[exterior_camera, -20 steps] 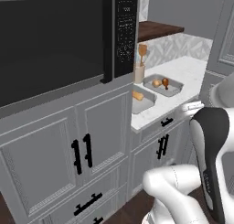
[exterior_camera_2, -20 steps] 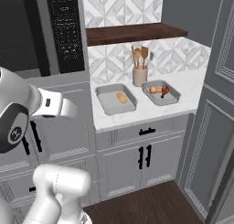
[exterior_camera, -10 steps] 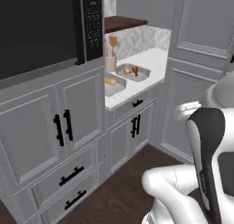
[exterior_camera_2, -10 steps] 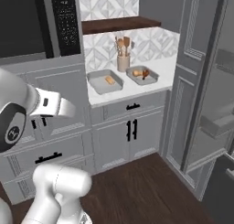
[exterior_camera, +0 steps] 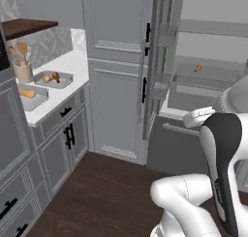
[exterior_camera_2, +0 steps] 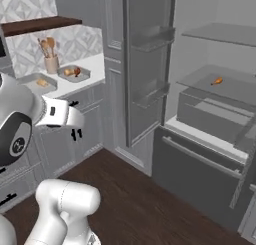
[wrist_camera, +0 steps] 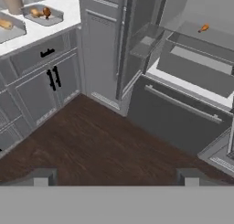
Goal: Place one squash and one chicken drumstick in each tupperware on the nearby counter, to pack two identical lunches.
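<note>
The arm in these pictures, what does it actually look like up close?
The arm is made of smooth, rounded white shells with glossy black sections at the joints, like thick tubes linked by elbows. No loose cables or sleeves show. The gripper ends in two small, blocky dark grey finger tips.

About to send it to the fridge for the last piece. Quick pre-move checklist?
1. Claw open and empty: ok, both tips stand wide apart with nothing between them.
2. Fridge open: ok, door swung aside, shelves exposed.
3. Orange drumstick reachable: ok, it lies alone on a fridge shelf.
4. Far tupperware packed: ok, it seems to hold a squash and a dark drumstick.
5. Near tupperware waiting for a drumstick: ok, one tan piece inside, room left.
6. Floor path to the fridge free: ok, bare dark wood in the hand view.
</note>
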